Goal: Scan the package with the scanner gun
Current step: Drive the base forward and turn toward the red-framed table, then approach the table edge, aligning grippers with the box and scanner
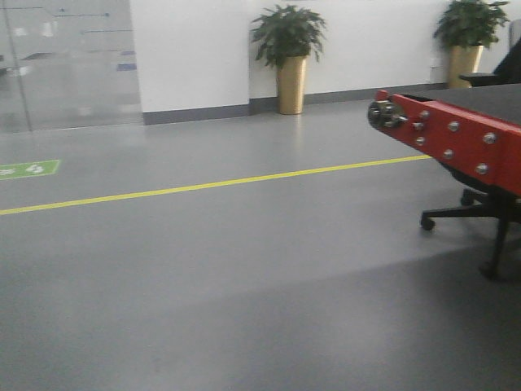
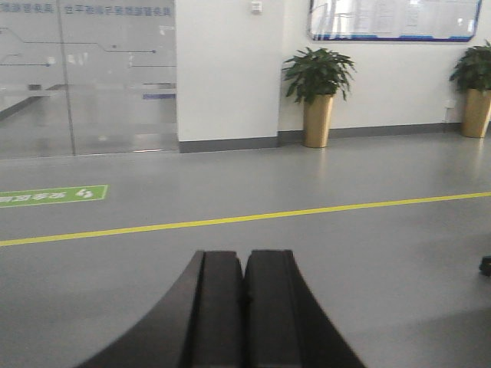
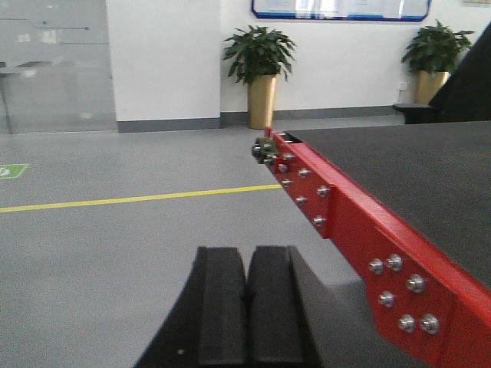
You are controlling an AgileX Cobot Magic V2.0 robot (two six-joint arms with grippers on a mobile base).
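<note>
left gripper (image 2: 244, 307) pads pressed together, grasping nothing | right gripper (image 3: 245, 307) likewise clenched and empty, beside the red-framed conveyor (image 3: 349, 222) | package and scanner gun: in no view | handling, a guess: scanner gun rigid, take it by its grip; package unjudgeable | writing: green floor sign (image 2: 50, 195), wall board (image 2: 391, 19) — both unreadable

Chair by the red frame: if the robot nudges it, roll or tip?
Likely rolls: the chair stands on casters on smooth floor. Tipping seems unlikely, as its legs spread wide. Its seat is hidden behind the red frame, so weight is unclear.
</note>
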